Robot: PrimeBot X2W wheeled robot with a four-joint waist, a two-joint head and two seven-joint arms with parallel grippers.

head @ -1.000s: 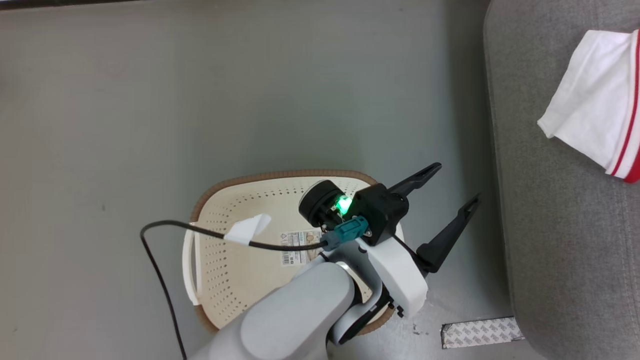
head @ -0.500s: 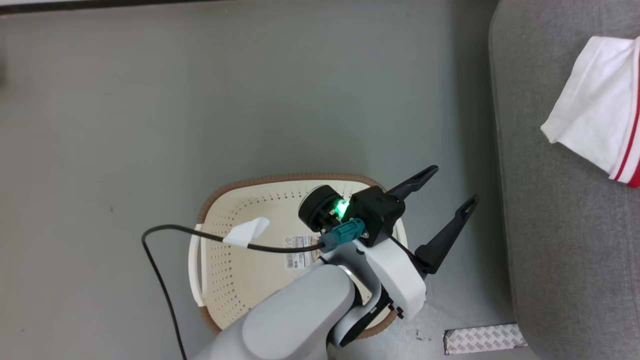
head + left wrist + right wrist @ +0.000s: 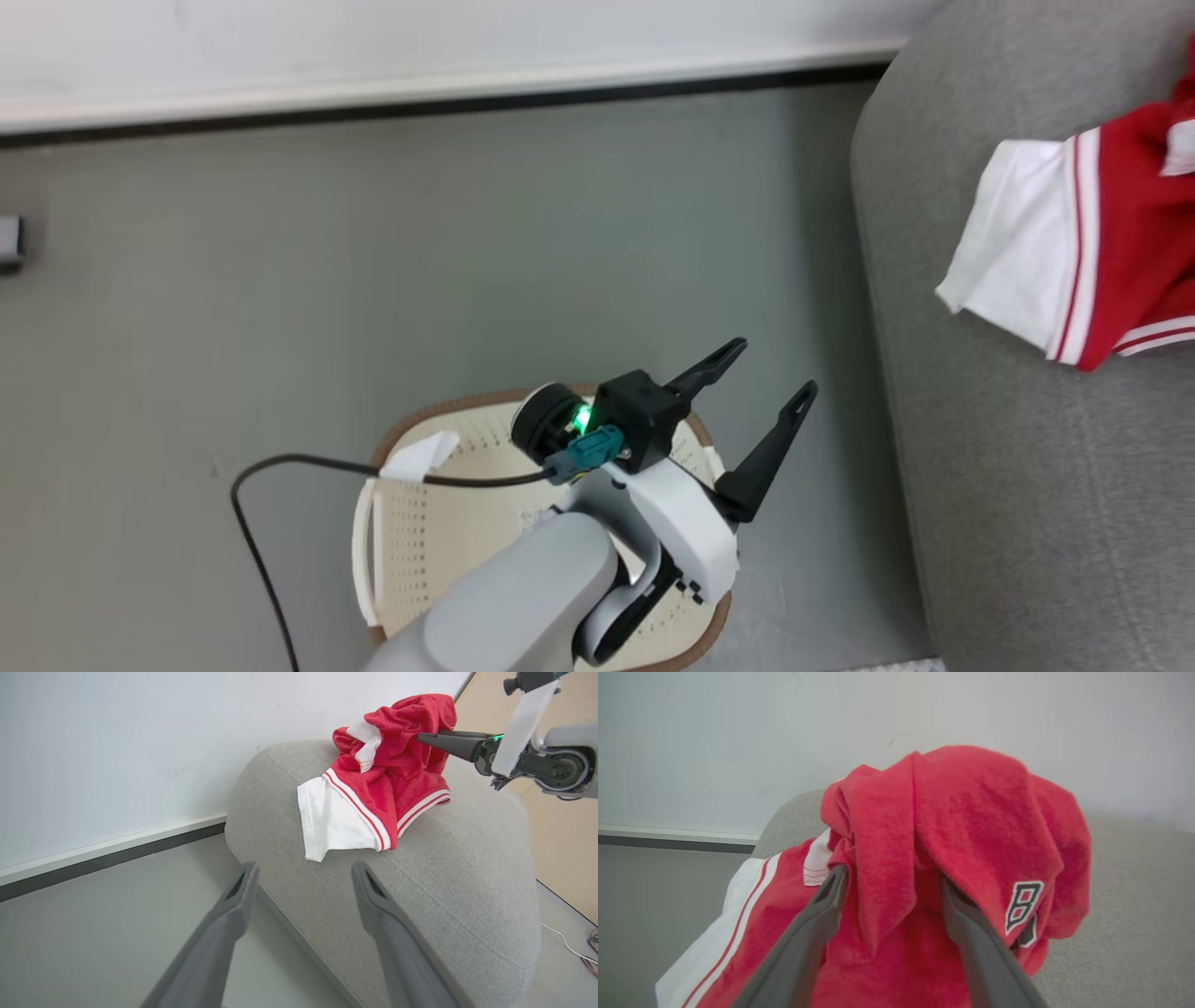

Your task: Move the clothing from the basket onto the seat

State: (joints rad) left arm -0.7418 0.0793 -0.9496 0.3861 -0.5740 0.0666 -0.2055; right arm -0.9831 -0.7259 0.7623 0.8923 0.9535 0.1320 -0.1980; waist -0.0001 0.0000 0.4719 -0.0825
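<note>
The clothing (image 3: 1074, 243), bright red with white panels and stripe trim, lies bunched on the seat (image 3: 1027, 485), a light grey sofa at the right. In the left wrist view the clothing (image 3: 383, 779) sits on top of the seat (image 3: 444, 882), and my right gripper (image 3: 423, 737) reaches into it from the right. My right gripper (image 3: 892, 877) has its fingers spread wide, with a fold of the clothing (image 3: 971, 826) draped between and over the tips. The basket (image 3: 448, 406) stands on the floor at bottom centre. My left gripper (image 3: 761, 373) hovers open above it, holding nothing.
A white wall with a dark baseboard (image 3: 448, 98) runs along the top. A black cable (image 3: 252, 523) loops over the floor left of the basket. A small grey object (image 3: 9, 243) sits at the far left. Loose wires (image 3: 586, 947) lie on the floor beyond the sofa.
The head camera has shifted, bringing the wall and the red part of the clothing into view. My left arm keeps its pose over the basket, jaws open throughout.
</note>
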